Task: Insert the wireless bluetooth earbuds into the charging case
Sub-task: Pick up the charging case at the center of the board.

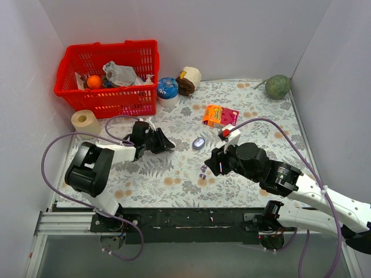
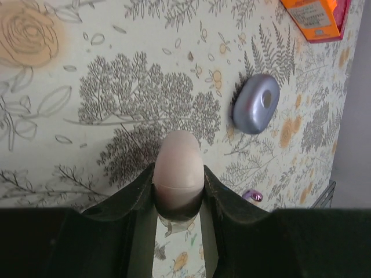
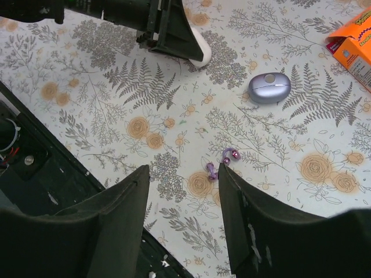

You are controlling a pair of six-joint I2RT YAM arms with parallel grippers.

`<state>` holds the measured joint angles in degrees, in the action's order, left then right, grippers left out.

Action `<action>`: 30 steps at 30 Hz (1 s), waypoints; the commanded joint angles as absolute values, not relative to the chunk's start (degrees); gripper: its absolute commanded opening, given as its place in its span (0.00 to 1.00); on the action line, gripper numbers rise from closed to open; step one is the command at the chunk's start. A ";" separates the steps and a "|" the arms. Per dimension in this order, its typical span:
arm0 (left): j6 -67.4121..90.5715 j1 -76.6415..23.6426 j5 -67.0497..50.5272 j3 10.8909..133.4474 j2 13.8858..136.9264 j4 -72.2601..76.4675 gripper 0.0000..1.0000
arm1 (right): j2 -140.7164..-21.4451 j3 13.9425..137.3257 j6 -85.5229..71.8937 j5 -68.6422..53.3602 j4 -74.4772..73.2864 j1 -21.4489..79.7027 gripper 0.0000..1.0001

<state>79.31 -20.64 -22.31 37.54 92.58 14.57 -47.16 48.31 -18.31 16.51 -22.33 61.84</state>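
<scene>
The flowered counter (image 1: 174, 185) carries everything, and as far as can be seen nothing has gone into a case yet. The left hand (image 1: 167, 143) is clenched on a white case (image 2: 178, 162), an egg-shaped shell with its seam closed, held just above the cloth. The right hand (image 3: 184, 174) is released, its fingers spread with nothing between them, and it hangs over the near middle of the counter.

A purple case (image 3: 269, 88) lies by itself in the middle of the counter, lid apparently shut, well apart from both hands. The purple earbuds (image 3: 223, 161) lie loose on the cloth, the two just beside each other, a little ahead of the right hand's open fingers and nearer the robot than their case. No white earbuds show in any view; whether they sit inside the white case cannot be told.

So the purple pair has to be picked up, a case opened, and each bud seated. That is nearly the whole job.
</scene>
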 commanded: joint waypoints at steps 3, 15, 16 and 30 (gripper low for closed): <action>77.35 -17.41 -25.31 44.56 96.76 12.23 0.34 | -46.23 47.29 -18.90 15.64 -17.67 61.70 0.60; 72.86 -14.50 -17.94 43.25 88.17 -2.89 0.80 | -45.53 47.29 -18.28 17.58 -18.54 61.70 0.65; 73.21 -14.50 -16.36 42.81 83.28 -3.68 0.80 | -45.27 47.02 -18.19 18.54 -18.54 61.79 0.65; 101.69 -19.48 -26.13 29.43 77.60 23.40 0.98 | -40.95 38.23 -26.01 28.03 -12.55 61.26 0.95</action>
